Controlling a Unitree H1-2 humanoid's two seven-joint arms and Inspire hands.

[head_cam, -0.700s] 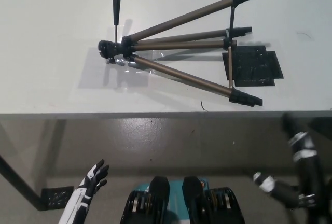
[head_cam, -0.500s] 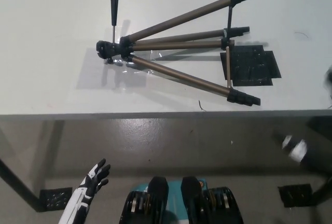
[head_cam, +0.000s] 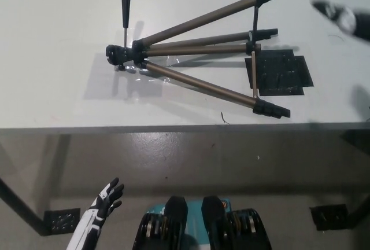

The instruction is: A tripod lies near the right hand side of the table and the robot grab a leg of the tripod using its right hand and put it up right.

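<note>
a pale grey-white table (head_cam: 52, 88) fills the upper half of the view, evenly lit, with its front edge running straight across the middle. a black rectangular mat (head_cam: 280, 73) lies flat on it towards the right. below the edge is a grey, slightly glossy floor (head_cam: 173, 157), where dark table legs (head_cam: 20, 203) end on black foot plates (head_cam: 60, 220).

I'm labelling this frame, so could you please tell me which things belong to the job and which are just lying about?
Job:
- tripod, lying on its side
- right hand, blurred, above the table
- table

Lying about:
- black mat under the leg ends
- left hand, resting low, open
</note>
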